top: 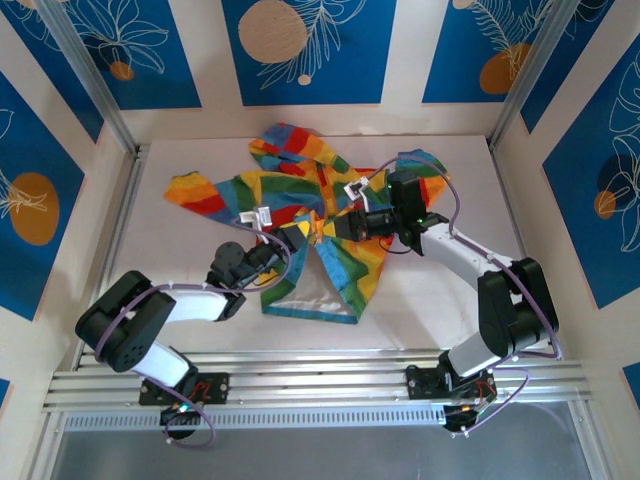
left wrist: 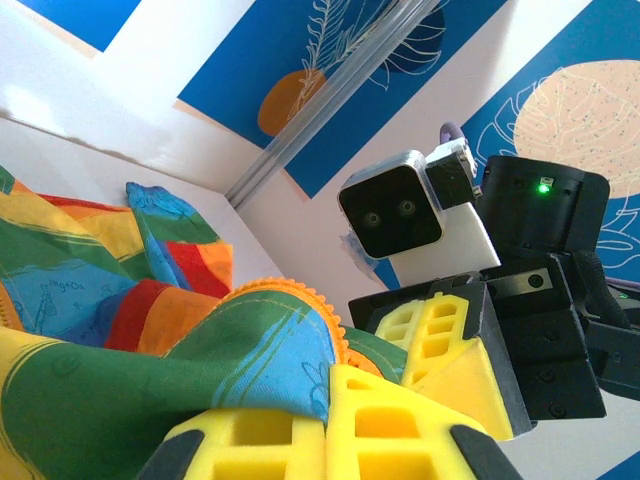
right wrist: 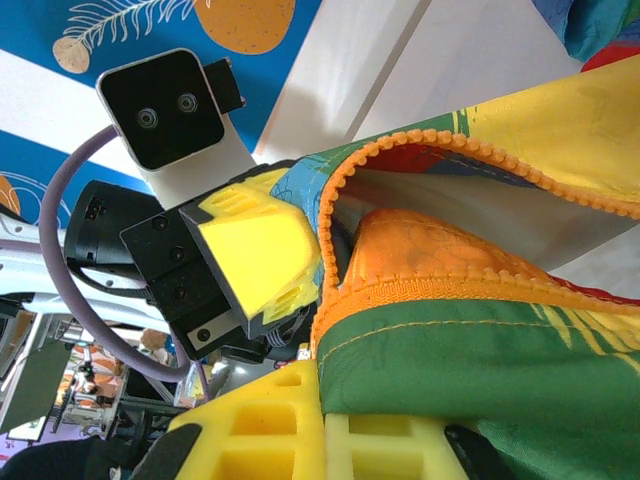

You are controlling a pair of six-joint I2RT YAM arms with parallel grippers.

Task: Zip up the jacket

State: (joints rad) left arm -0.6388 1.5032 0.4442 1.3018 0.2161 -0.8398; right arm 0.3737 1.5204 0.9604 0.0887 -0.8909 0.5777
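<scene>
The rainbow-striped jacket (top: 290,185) lies spread on the white table, its front open and pale lining showing near the hem (top: 310,295). Both grippers meet at the middle of the front opening. My left gripper (top: 300,236) is shut on a green and blue front edge (left wrist: 250,350) lined with orange zipper teeth (left wrist: 340,325), pinched at its fingertips (left wrist: 330,400). My right gripper (top: 338,224) is shut on the other front edge, green cloth (right wrist: 450,350) with orange zipper tape (right wrist: 420,290), where its fingers close (right wrist: 322,420). Each wrist view shows the other gripper's yellow pads close by, the right gripper's fingers (left wrist: 470,340) and the left gripper's fingers (right wrist: 260,250). The slider is hidden.
The white table (top: 430,300) is walled by blue and cream patterned panels (top: 300,50). Aluminium rails (top: 320,385) run along the near edge where both arm bases are bolted. A sleeve (top: 195,190) stretches toward the left wall.
</scene>
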